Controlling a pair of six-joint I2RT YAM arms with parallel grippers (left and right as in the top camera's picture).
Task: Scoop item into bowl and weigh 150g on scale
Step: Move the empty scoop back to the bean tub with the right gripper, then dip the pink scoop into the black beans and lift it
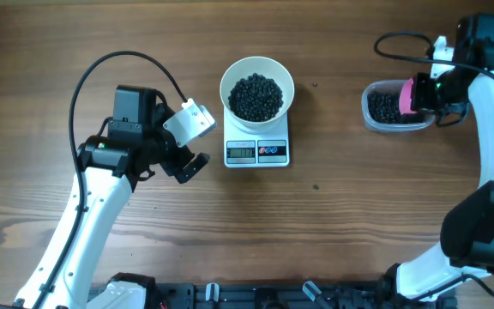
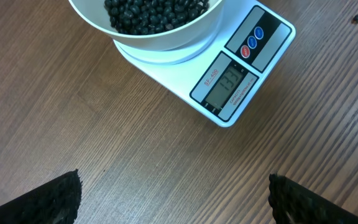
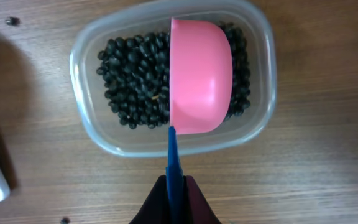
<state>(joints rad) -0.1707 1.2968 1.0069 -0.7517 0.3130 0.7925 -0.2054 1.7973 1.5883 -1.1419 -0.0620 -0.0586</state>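
Nearest, left pincer [image 2: 176, 199], released and empty, above the counter [image 2: 73, 124] just left of the scale [image 2: 241, 81]. On the scale, white bowl [image 2: 160, 40] with black beans [image 2: 148, 12]; grey display and three buttons on its front edge. Well right of the scale, right pincer [image 3: 176, 202] clenched on the blue handle of a pink scoop [image 3: 201, 78], over a clear tub [image 3: 263, 93] of more beans.

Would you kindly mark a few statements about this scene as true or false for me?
1. The bowl sits on the scale. True.
2. The bowl is empty. False: it holds black beans.
3. The pink scoop is over the clear tub. True.
4. The left gripper holds the scoop. False: its fingers are open and empty; the right gripper grips the scoop's handle.
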